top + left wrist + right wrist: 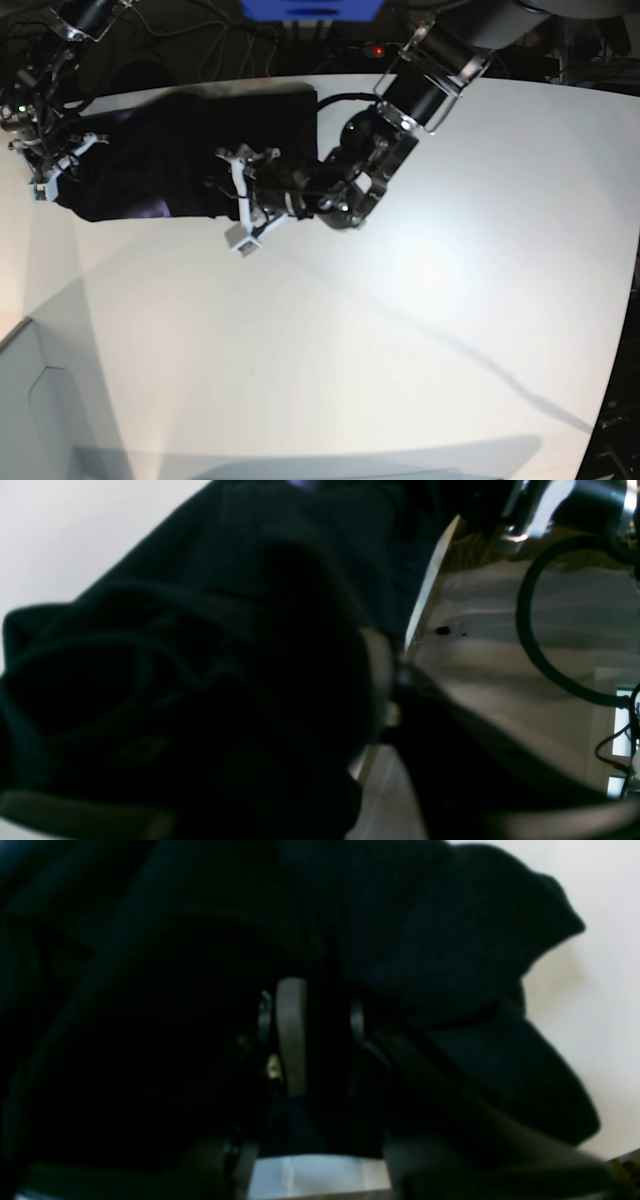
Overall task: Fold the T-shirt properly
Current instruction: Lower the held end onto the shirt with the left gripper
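Here, both arms at the T-shirt (190, 150), upper left of the base frame, on the white bench (420, 300).
The left is at the near edge, the right at the shirt's left end, apparently to lift the hem for a fold. Left pincer (245, 200): cloth covers it in the wrist view, seemingly clenched on fabric. Right pincer (45, 165): cloth between narrow fingers (291, 1035), grasping.

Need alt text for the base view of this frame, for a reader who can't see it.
A black T-shirt lies bunched at the far left of a white table, with both arms reaching into it. The left claw meets its near edge; the right claw is at its left end.
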{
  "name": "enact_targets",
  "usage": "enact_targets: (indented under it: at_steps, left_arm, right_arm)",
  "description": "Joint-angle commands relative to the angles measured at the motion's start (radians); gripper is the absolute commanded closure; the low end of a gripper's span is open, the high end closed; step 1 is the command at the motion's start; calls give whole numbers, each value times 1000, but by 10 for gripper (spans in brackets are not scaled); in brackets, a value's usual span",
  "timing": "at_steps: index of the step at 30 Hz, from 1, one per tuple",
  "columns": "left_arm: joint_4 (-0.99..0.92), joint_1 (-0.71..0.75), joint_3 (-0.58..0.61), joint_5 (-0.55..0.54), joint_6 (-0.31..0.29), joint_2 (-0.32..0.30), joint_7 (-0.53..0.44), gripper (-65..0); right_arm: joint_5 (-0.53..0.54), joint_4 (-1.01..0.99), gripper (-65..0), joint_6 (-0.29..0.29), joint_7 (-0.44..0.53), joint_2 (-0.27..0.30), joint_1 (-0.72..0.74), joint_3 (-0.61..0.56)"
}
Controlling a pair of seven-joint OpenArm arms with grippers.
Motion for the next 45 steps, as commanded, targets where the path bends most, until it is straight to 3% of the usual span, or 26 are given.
enact_targets:
  at_steps: [1, 4, 7, 11, 18, 28, 38, 45]
  left_arm:
    - [20, -22, -6, -23, -7, 13, -13, -280]
    - [20, -22, -10, -25, -7, 13, -13, -369]
    - [20, -22, -10, -26, -7, 14, -14, -410]
    - [20, -22, -10, -35, -8, 34, -13, -411]
    - [20, -45, -10, -195, -8, 36, -13, -411]
    - [6, -56, -10, -265, -8, 56, -13, -411]
    - [6, -57, -10, -417, -8, 53, -11, -411]
    - [-10, -57, -12, -448, -8, 56, -14, -411]
  right_arm:
    - [-18, -5, -124, -1, -51, -4, -3, -7]
    - [-16, -5, -124, -1, -51, -4, -3, -7]
    - [-16, -5, -124, -1, -51, -4, -3, -7]
    - [-16, -5, -124, -1, -51, -4, -3, -7]
    - [-16, -5, -124, -1, -51, -4, -3, -7]
    - [-16, -5, -124, -1, -51, -4, -3, -7]
    - [-16, -5, -124, -1, -51, -4, -2, -7]
    - [-15, -5, -124, -1, -57, -5, -2, -7]
